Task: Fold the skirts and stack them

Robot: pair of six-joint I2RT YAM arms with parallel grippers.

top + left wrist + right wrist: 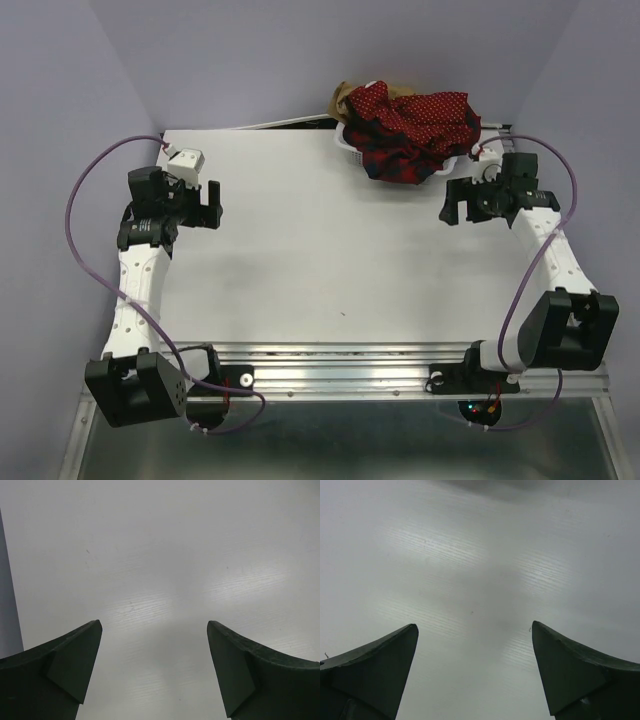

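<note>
The skirts lie heaped together in a white mesh basket [352,148] at the table's back right. On top is a red one with tiny white dots [432,112]; a red-and-black plaid one [395,158] spills over the front, and a tan-brown one [345,96] peeks out at the back left. My right gripper [457,204] hangs open just right of and in front of the heap, not touching it. My left gripper [213,203] is open at the table's left side, far from the cloth. Both wrist views show only bare tabletop between the fingers [75,660] [570,670].
The white table [320,260] is walled in by lilac panels at the back and sides. A metal rail [340,372] runs along the near edge between the arm bases. Purple cables [85,190] loop out beside each arm.
</note>
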